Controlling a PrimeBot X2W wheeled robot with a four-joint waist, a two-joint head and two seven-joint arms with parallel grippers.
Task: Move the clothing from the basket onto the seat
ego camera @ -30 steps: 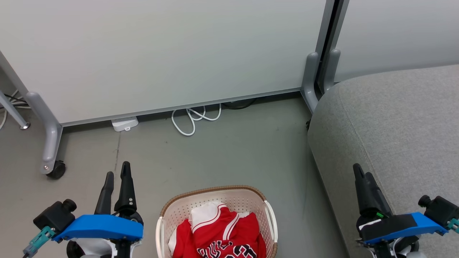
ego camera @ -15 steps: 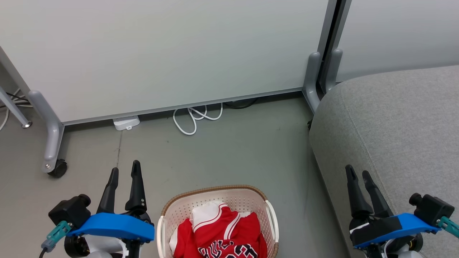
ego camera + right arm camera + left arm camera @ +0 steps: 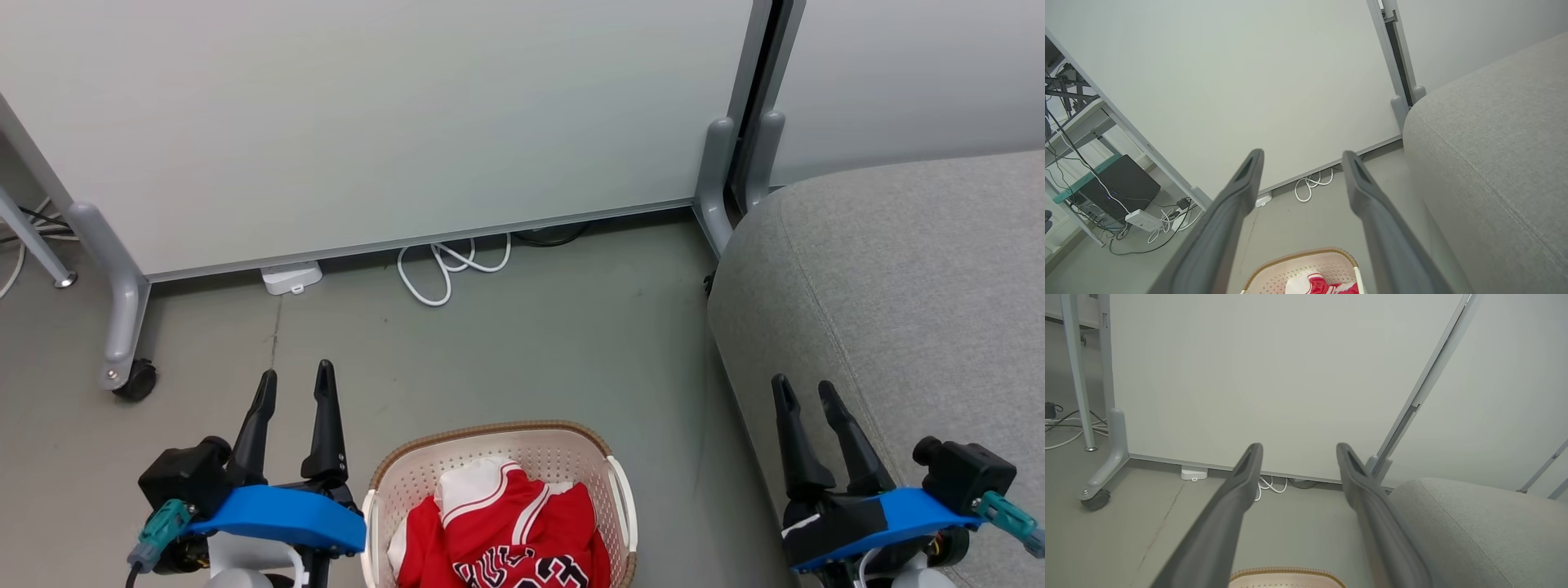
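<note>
Since a second ago both arms have slid inward. Left gripper (image 3: 296, 372) has come right and forward, closer to the basket (image 3: 490, 429). Right gripper (image 3: 802, 384) has edged left, and its jaws, spread then, still stand spread. The head view has drifted a touch too, so part of that is camera. Left jaws: wide, empty. Right jaws: wide, empty. Nothing gripped yet.

Clothing (image 3: 506, 531) sits heaped in the basket, red jersey on top, lettering cut off at the bottom edge. From the left jaws it lies right and back, behind the fingertips, about level with the wrist. The blue wrist body is just beside the basket's left rim. From the right jaws it lies left and back, with a strip of bare floor (image 3: 694, 457) between. So the left arm is nearer. Long axis of the heap: cannot tell, its near end is cropped.

Seat (image 3: 914, 286) lies under and right of the right jaws, well right of the left jaws.

Judgement: reach phase, task barely begun. Both sets of jaws point past the heap, so you likely need to draw the left jaws back and tip them down onto it.
</note>
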